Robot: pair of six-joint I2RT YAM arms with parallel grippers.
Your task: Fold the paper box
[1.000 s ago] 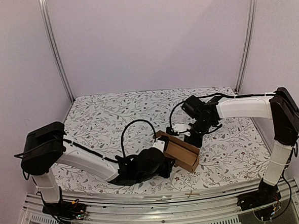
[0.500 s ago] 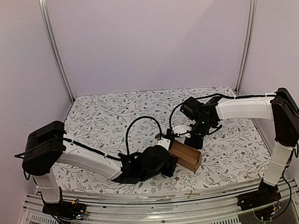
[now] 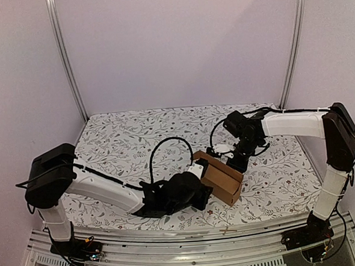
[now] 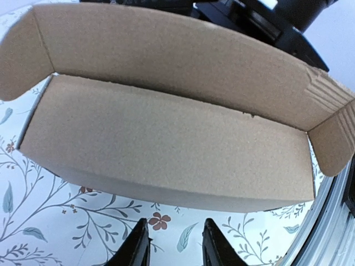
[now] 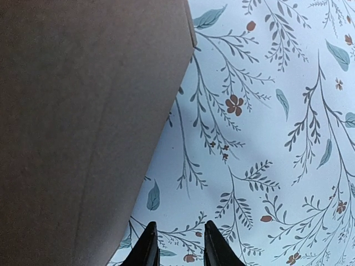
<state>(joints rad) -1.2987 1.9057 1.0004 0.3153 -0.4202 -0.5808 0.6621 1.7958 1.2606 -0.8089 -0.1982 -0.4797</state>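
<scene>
The paper box point(image 3: 220, 177) is a long brown carton lying on the flowered tablecloth between my two arms. In the left wrist view the paper box point(image 4: 166, 144) fills the upper frame, a long panel facing me, a taller wall behind it and an end flap at each side. My left gripper point(image 4: 175, 244) sits just short of its near edge, open, with only cloth between the fingers. My left gripper point(image 3: 205, 190) is low at the carton's near-left side. My right gripper point(image 3: 235, 162) is at its far-right end; in the right wrist view the gripper point(image 5: 180, 246) is open beside the brown wall point(image 5: 77, 122).
The flowered tablecloth point(image 3: 136, 141) covers the table up to the white back wall. Metal posts point(image 3: 67, 61) stand at the back corners. A metal rail point(image 3: 190, 235) runs along the near edge by the arm bases.
My right gripper has drawn back to the right, off the carton. The carton has shifted a little and shows more of its top. Both pairs of jaws stand slightly wider.
</scene>
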